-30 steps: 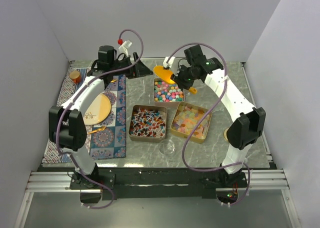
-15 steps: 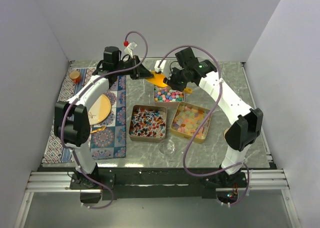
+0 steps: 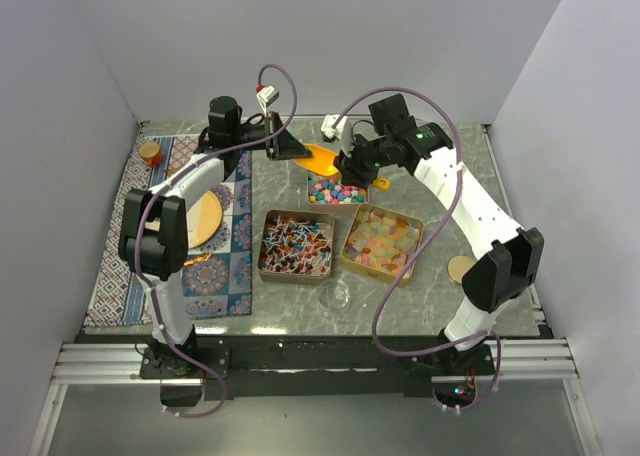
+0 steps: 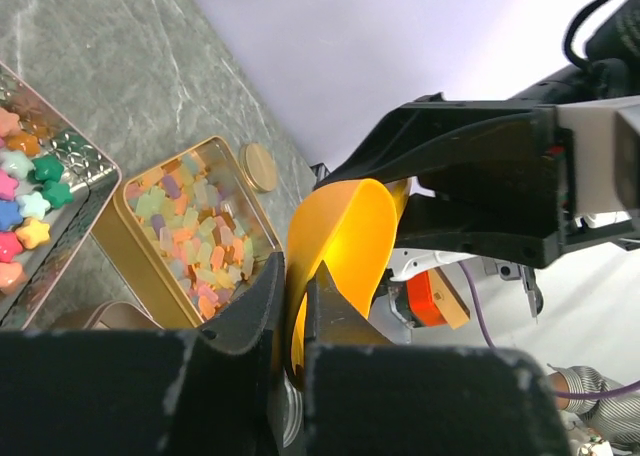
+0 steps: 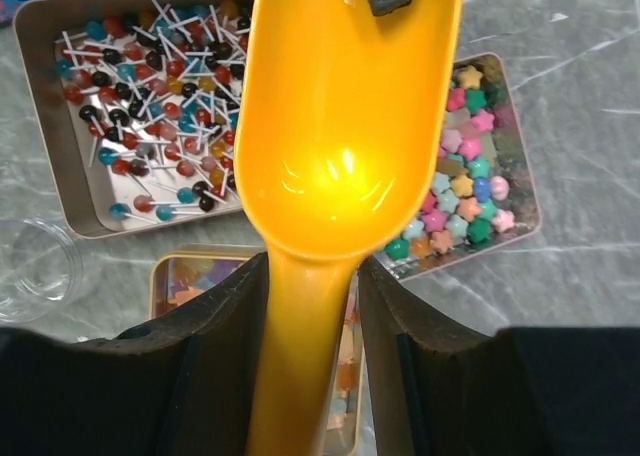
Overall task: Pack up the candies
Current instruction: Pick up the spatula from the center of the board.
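Grey marble table [image 3: 500, 176], white walls. L gripper [image 3: 298, 153] had swung in and clamped onto the orange scoop [image 3: 320, 160] rim. R gripper [image 3: 350, 166] straddled its handle, grip unclear; prob. a handover. The candies [image 3: 296, 244] sat mid-table in three tins [image 3: 263, 246], none scooped yet.

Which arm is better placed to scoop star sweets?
Probably right: right pincer straddles the handle of the orange plastic scoop, bowl near the square metal star-sweet tin; left pincer only pinches the bowl's rim.
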You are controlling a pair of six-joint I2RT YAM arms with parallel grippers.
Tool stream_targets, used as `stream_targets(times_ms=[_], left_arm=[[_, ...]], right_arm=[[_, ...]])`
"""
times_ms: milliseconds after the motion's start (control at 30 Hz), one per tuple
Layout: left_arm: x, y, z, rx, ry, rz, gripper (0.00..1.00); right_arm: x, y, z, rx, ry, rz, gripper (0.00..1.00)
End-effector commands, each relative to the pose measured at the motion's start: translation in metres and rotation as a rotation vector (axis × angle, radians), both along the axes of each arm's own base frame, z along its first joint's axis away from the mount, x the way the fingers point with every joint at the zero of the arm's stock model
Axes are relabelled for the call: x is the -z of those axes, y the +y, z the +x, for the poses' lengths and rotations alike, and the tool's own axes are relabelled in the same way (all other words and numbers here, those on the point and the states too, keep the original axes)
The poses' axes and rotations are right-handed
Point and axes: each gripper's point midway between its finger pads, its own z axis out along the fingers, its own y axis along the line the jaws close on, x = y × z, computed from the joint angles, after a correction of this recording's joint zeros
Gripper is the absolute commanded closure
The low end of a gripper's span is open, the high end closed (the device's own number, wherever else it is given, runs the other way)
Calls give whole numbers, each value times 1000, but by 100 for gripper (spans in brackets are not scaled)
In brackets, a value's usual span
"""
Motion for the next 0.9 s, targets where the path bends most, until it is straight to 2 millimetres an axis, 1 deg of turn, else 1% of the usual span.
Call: stream_targets(times_ms=[0, 67, 100, 167, 233, 267, 300, 333, 367, 400, 433, 467, 567, 633, 667, 700, 733, 767, 800, 833, 867], left_arm=[[-30, -1, -29, 158, -75, -40, 99], [-29, -1, -29, 156, -74, -37, 99], [-29, -1, -28, 158, -74, -37, 99], [-29, -1, -27, 153, -74, -36, 99], [-26, -1, -26, 144, -56, -30, 99], [-25, 0, -23, 135, -62, -26, 99], [-22, 0, -22, 129, -39, -19, 99], [-19, 0, -20, 117, -36, -15, 99], [-18, 2, -17, 108, -33, -13, 99], [-16, 2, -18, 111, -32, -14, 99], [-16, 2, -16, 109, -32, -16, 99], [-15, 2, -17, 113, -22, -17, 99], [-16, 2, -13, 113, -26, -23, 99], [-15, 1, -11, 113, -22, -24, 99], [-14, 1, -10, 111, -19, -23, 99], [-15, 0, -9, 102, -22, -22, 92], [-15, 1, -5, 78, -24, -18, 77], [-4, 6, 1, 35, 0, 22, 62], [-4, 11, 23, -92, -33, 69, 37], [-5, 19, 30, -158, -57, 117, 31], [6, 38, 41, -237, -82, 212, 28]], right_arm=[[0, -1, 14, 5, -1, 3, 53], [2, -3, 16, 8, 2, -12, 53], [6, -4, 16, 8, 16, -21, 54], [6, -4, 16, 9, 12, -22, 58], [-2, -6, 21, 29, -32, -17, 61], [0, -8, 22, 51, -38, -20, 61], [-16, -9, 27, 70, -106, 3, 62], [-20, -16, 32, 107, -143, -8, 62], [-15, -20, 31, 118, -153, -19, 62], [-29, -22, 31, 124, -210, -5, 61], [-24, -25, 30, 126, -213, -19, 61], [-24, -29, 30, 133, -226, -31, 61], [-22, -29, 24, 128, -206, -29, 61], [-23, -28, 22, 126, -199, -16, 66], [-25, -26, 22, 126, -192, -4, 71], [-26, -24, 20, 115, -188, 4, 84], [-32, -22, 20, 110, -195, 13, 91], [-34, -22, 19, 101, -201, 11, 100], [-32, -24, 17, 93, -189, -2, 100], [-36, -25, 16, 79, -197, -12, 100], [-33, -26, 15, 33, -209, -52, 100]])
